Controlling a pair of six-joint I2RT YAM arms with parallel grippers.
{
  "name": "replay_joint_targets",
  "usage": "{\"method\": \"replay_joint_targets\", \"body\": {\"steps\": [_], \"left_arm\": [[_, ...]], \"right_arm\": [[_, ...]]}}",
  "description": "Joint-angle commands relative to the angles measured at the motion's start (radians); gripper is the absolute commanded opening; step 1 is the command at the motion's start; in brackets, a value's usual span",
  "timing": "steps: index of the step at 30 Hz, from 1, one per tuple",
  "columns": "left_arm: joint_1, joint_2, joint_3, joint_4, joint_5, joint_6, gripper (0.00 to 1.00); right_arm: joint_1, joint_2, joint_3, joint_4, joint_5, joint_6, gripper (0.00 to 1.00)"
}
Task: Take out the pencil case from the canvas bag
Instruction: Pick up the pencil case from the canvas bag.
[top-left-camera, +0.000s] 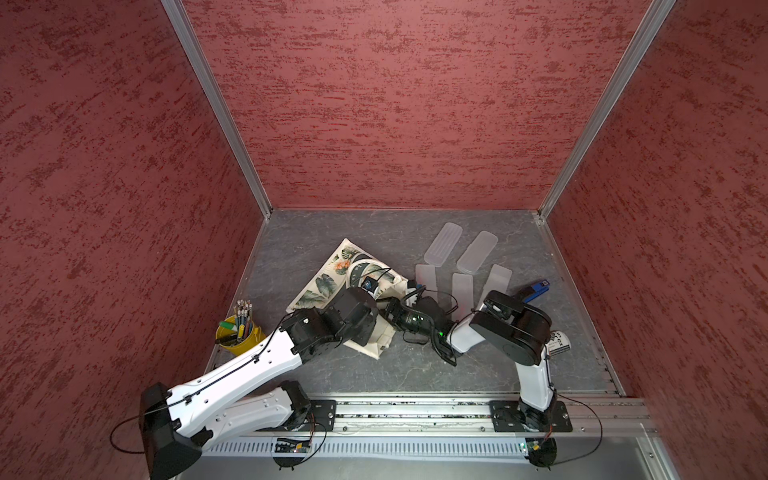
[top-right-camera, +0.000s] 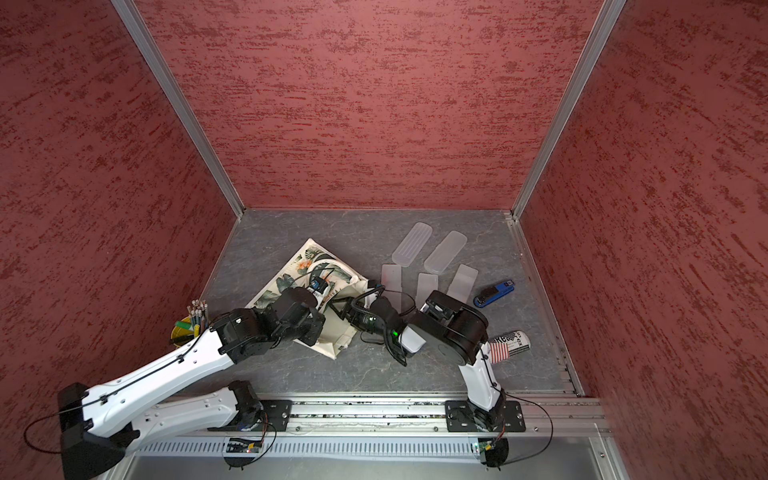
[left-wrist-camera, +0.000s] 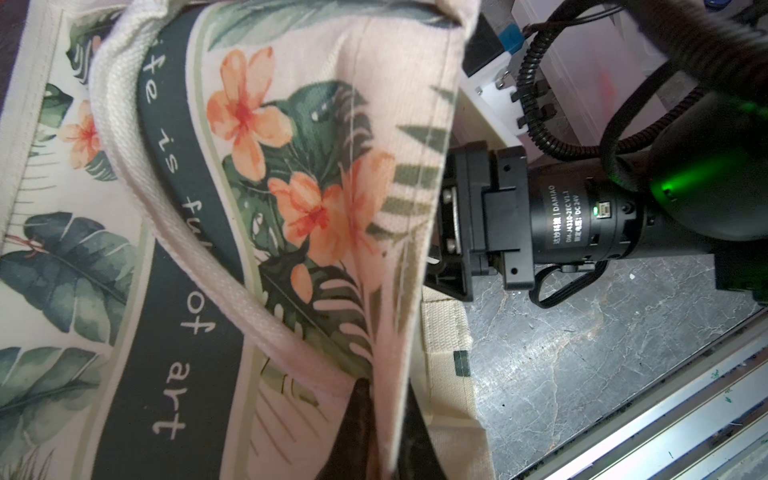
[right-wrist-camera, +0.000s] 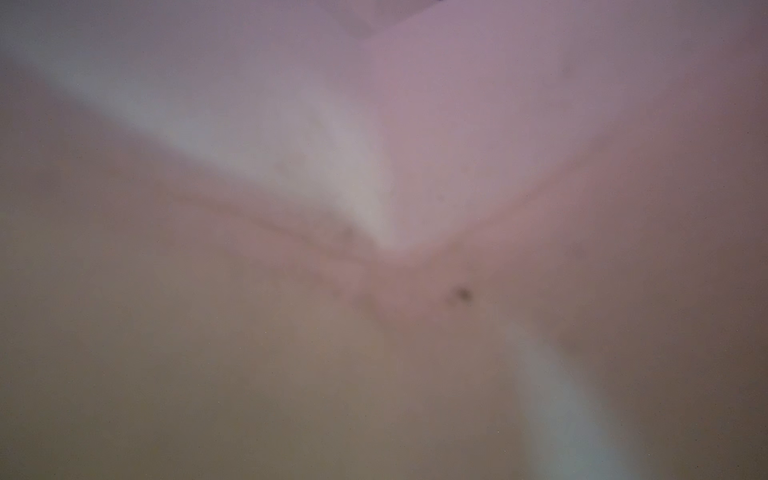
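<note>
Grey table (top-left-camera: 415, 374), red walls (top-left-camera: 395, 104): left end effector (left-wrist-camera: 384, 428) pinches canvas bag (top-left-camera: 324, 282) (right end effector hidden inside, unreadable).

Lab test cell: red textured panels (top-left-camera: 395, 104), aluminium rail (top-left-camera: 415, 409), grey tabletop (top-left-camera: 374, 374).

Grey tabletop (top-left-camera: 415, 374) bears canvas bag (top-left-camera: 328, 270), frosted cases (top-left-camera: 443, 244), blue stapler (top-left-camera: 536, 289), yellow pencil cup (top-left-camera: 245, 338)

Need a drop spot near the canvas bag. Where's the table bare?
Widest free patch: the front strip of the table, bordered by the canvas bag, the right arm and the front rail. Also free is the back-left corner behind the bag. Back right is crowded with the translucent cases and blue stapler. The yellow pencil cup takes the left edge.
</note>
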Motion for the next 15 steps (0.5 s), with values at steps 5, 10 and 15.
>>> {"method": "replay_joint_targets", "body": {"steps": [5,10,15], "left_arm": [[-0.049,0.068,0.083,0.018,0.014,0.072,0.00],[-0.109,0.105,0.139,0.026,0.007,0.129,0.00],[-0.124,0.109,0.157,0.042,0.023,0.180,0.00]], "right_arm": [[0.022,0.009,0.150,-0.241,0.016,0.019,0.95],[0.025,0.079,0.206,-0.221,0.010,0.095,0.96],[0.040,0.140,0.257,-0.210,-0.030,0.116,0.96]]}}
